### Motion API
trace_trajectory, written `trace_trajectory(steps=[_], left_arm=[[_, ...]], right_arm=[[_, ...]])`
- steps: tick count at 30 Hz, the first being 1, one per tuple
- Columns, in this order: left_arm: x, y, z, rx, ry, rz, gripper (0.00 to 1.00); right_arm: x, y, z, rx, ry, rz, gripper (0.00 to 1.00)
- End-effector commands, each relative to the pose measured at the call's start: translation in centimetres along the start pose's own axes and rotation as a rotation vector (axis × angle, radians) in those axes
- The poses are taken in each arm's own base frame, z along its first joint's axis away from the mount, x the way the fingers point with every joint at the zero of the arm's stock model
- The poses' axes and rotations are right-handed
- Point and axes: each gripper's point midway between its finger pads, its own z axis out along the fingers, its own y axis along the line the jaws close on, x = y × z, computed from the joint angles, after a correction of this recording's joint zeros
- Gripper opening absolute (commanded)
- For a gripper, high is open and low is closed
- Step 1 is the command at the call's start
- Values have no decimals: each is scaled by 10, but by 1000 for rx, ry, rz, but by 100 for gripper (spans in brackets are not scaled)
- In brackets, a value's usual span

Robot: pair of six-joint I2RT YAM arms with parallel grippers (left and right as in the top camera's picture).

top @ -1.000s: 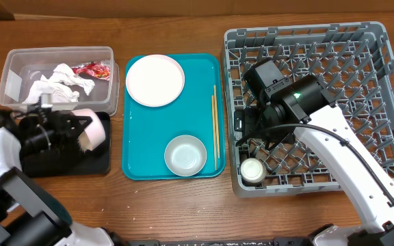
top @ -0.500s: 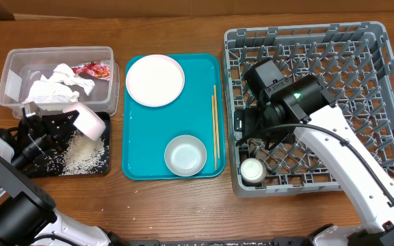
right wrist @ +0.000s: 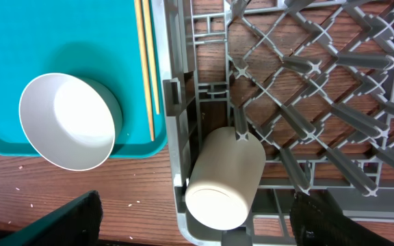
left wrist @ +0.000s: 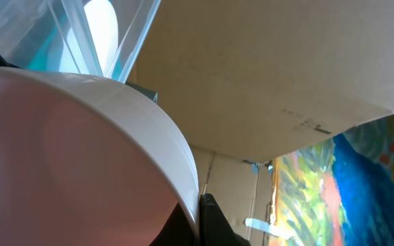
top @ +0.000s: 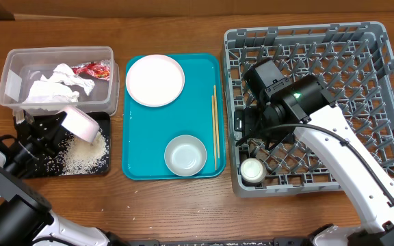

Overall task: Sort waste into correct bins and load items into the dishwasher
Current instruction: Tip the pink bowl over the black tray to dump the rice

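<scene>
Hold the pink bowl tipped low over the black tray, pinched at its rim in the clamped left gripper, and shake gently onto the rice grains. Leave the right gripper spread wide and empty over the cup. Hidden overhead: the bowl's inside and any leftover grains.

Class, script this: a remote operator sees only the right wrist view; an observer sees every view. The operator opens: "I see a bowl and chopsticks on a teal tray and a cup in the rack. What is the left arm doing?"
Observer: The left gripper has its jaws shut on a pink bowl, tipped over the black tray.
Operator: Anything in that tray?
Observer: Loose rice grains lie on it.
Operator: And the paper waste?
Observer: Crumpled napkins and a red wrapper sit in the clear tub.
</scene>
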Motion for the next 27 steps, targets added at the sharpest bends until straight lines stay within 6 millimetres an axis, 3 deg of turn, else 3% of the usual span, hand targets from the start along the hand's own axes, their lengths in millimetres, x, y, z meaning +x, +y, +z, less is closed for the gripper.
trace_trajectory(steps=[1,12,18,22,27], left_arm=[[0,-2,-2,31,-2,-23,4],[5,-5,-2,31,-2,-21,4],[32,-27,-2,6,-3,168,4],[49,-29,-3,-130,2,281,4],[71,-46,3,-279,6,463,4]], right_arm=[[-5,3,-6,-10,-26,-7,89],[-4,3,-6,-7,-22,-7,89],[-4,3,-6,-7,-23,-7,89],[-5,3,-6,-8,-24,-7,89],[-5,4,-6,-10,-26,-7,89]])
